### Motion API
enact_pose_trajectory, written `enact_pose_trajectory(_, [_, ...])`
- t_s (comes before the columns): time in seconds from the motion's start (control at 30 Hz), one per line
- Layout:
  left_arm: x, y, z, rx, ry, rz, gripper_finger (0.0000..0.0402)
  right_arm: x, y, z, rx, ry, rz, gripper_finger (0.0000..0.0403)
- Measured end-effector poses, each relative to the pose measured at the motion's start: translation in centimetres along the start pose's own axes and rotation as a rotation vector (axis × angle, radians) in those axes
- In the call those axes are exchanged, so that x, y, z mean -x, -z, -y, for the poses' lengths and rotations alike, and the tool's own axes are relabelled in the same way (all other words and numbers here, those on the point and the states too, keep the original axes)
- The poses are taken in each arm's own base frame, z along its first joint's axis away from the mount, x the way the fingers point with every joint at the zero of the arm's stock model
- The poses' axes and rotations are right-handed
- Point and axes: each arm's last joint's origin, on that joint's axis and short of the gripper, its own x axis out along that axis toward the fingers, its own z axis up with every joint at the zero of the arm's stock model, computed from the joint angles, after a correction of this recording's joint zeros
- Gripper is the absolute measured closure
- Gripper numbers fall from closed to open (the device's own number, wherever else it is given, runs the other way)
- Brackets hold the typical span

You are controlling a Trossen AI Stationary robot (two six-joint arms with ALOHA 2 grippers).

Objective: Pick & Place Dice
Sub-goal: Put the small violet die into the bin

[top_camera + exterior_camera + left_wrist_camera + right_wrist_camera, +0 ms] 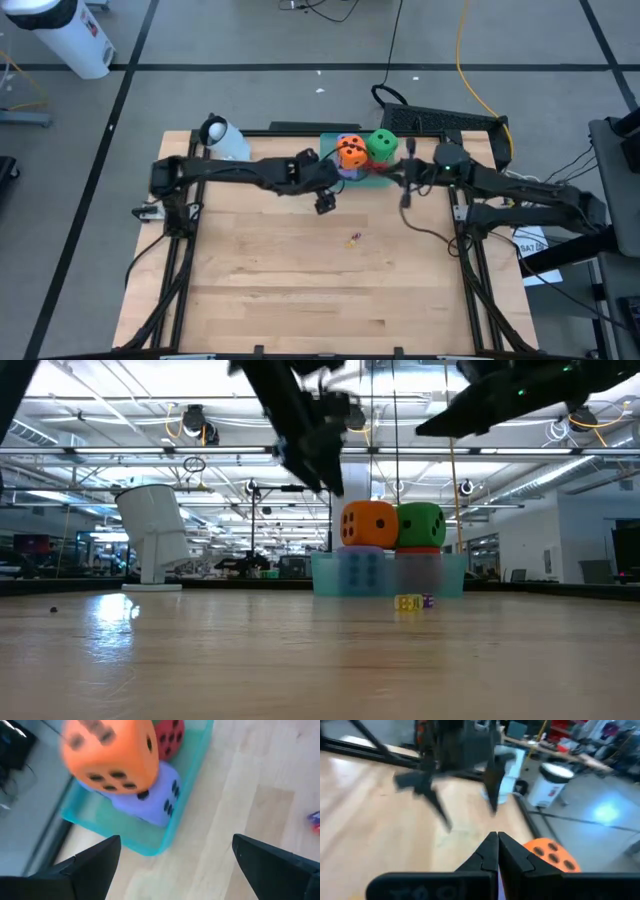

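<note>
A translucent teal tray point(372, 176) stands at the table's far middle with the dice in it. The orange die point(110, 750) lies on top of a purple-blue die point(152, 797). A red die point(171, 736) sits beneath the green die point(381, 145) in the tray's right half. My left gripper point(175, 865) hovers open, just near-left of the tray and above the table, holding nothing. My right gripper point(497, 851) is shut and empty, raised at the tray's right side, with the orange die point(552, 854) beside its tips.
A white cylindrical container point(222, 138) stands at the table's far left corner. A small colourful trinket point(353, 238) lies on the bare wood near the table's middle. A keyboard point(440, 122) sits beyond the far edge. The near half of the table is bare wood.
</note>
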Motion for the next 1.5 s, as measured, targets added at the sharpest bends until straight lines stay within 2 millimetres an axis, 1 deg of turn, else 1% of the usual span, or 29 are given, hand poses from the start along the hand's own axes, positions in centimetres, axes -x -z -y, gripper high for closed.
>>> enact_pose_trajectory(0.07, [2.3,0.3,0.0,-0.005,-0.018,0.037,0.0007,1.1,-0.1,-0.3,-0.024,-0.049,0.000,0.0403])
enact_pose_trajectory(0.17, [5.4,2.2,-0.3,0.015,-0.034,0.124,0.0007,2.7,-0.2,-0.8,-0.048,-0.097,-0.005,0.0403])
enact_pose_trajectory(0.23, [7.2,4.3,-1.0,0.052,-0.039,0.199,0.0007,3.6,-0.1,-0.9,-0.059,-0.096,-0.015,0.0403])
enact_pose_trajectory(0.33, [9.3,8.3,-2.3,0.120,0.000,0.337,0.0007,4.4,0.0,-1.0,-0.069,-0.087,-0.014,0.0403])
enact_pose_trajectory(0.43, [10.1,12.7,-2.9,0.152,0.130,0.497,0.0007,4.5,0.0,-1.0,-0.104,-0.075,0.027,0.0403])
enact_pose_trajectory(0.5, [10.3,15.2,-3.1,0.165,0.202,0.617,0.0007,4.2,0.1,-1.0,-0.138,-0.064,0.075,0.0403])
enact_pose_trajectory(0.6, [10.8,17.6,-3.7,0.258,0.205,0.792,0.0007,3.4,0.9,-1.1,-0.210,-0.053,0.144,0.0403])
enact_pose_trajectory(0.67, [10.8,18.6,-3.8,0.274,0.199,0.835,0.0008,2.8,1.8,-1.3,-0.258,-0.054,0.170,0.0403])
enact_pose_trajectory(0.73, [10.5,19.7,-3.8,0.261,0.182,0.832,0.0017,2.4,3.0,-1.8,-0.297,-0.065,0.173,0.0403])
enact_pose_trajectory(0.87, [10.7,20.2,-3.9,0.279,0.163,0.851,0.0060,1.7,6.1,-3.5,-0.314,-0.107,0.178,0.0403])
enact_pose_trajectory(0.97, [10.7,20.4,-3.4,0.235,0.233,0.838,0.0110,1.9,6.9,-4.0,-0.292,-0.122,0.194,0.0403])
enact_pose_trajectory(1.03, [10.6,20.6,-3.0,0.194,0.266,0.809,0.0153,2.1,7.1,-4.1,-0.288,-0.121,0.203,0.0403])
enact_pose_trajectory(1.17, [10.4,21.0,-2.5,0.132,0.279,0.767,0.0247,2.3,8.1,-4.4,-0.290,-0.121,0.189,0.0403])
enact_pose_trajectory(1.33, [10.7,20.9,-2.2,0.070,0.272,0.799,0.0372,2.6,8.5,-4.6,-0.287,-0.120,0.197,0.0403])
enact_pose_trajectory(1.37, [10.7,20.9,-2.3,0.048,0.258,0.812,0.0386,2.6,8.5,-4.6,-0.295,-0.121,0.196,0.0403])
enact_pose_trajectory(1.4, [10.7,20.8,-2.4,0.036,0.246,0.816,0.0391,2.6,8.5,-4.6,-0.297,-0.122,0.198,0.0403])
enact_pose_trajectory(1.5, [10.2,21.2,-2.5,0.007,0.228,0.752,0.0384,2.6,8.3,-4.5,-0.274,-0.116,0.218,0.0403])
